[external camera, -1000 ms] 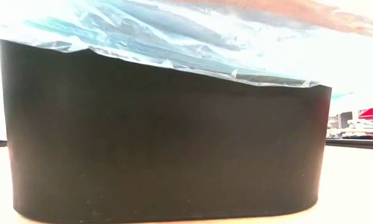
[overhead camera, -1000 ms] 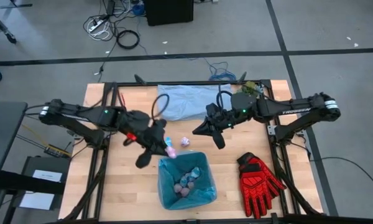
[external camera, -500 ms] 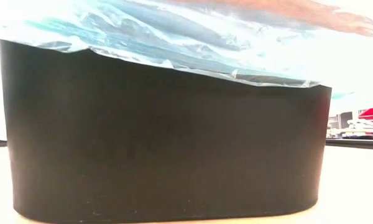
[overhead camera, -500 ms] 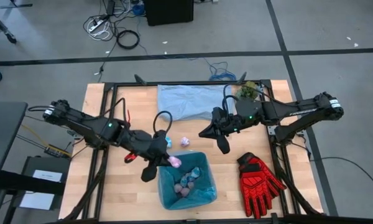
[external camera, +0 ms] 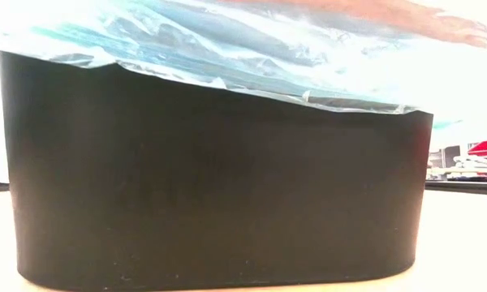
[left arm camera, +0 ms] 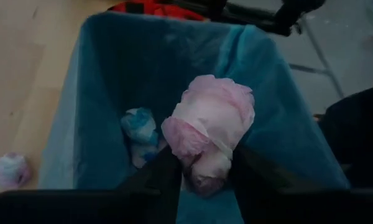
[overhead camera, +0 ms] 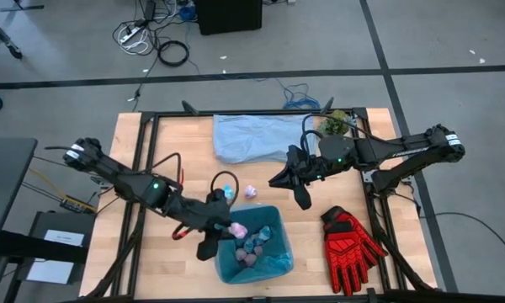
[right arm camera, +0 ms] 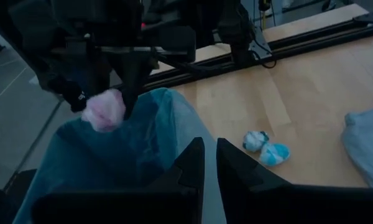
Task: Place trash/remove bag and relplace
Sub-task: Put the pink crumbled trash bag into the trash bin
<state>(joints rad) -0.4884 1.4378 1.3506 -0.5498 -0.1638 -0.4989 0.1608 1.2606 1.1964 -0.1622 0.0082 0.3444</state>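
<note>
Left arm runs in from the left edge of the high view, stretched long and low toward lower centre. The left gripper (overhead camera: pixel 227 231) sits at the upper-left rim of the bin (overhead camera: pixel 279 220), which is lined with the cyan bag (overhead camera: pixel 273 263).

In the left wrist view the two dark fingers (left arm camera: pixel 165 174) sit either side of a pink paper wad (left arm camera: pixel 208 140), partly spread. The wad is between the tips and over the open bag. We can't tell whether they are gripping it.

More wads (overhead camera: pixel 252 246) lie at the bottom of the bag. Two loose ones are on the table (overhead camera: pixel 151 261) above the bin in the high view, a pink-white one (overhead camera: pixel 251 192) and a blue-white one (overhead camera: pixel 228 193).

Right arm comes in from the right edge, elbow bent, and the right gripper (overhead camera: pixel 301 192) hangs above the bin's upper-right corner. Its jaws are nearly together with only a thin slit between them and nothing in it.

Low view is filled by the bin's black wall with the bag folded over its rim.
</note>
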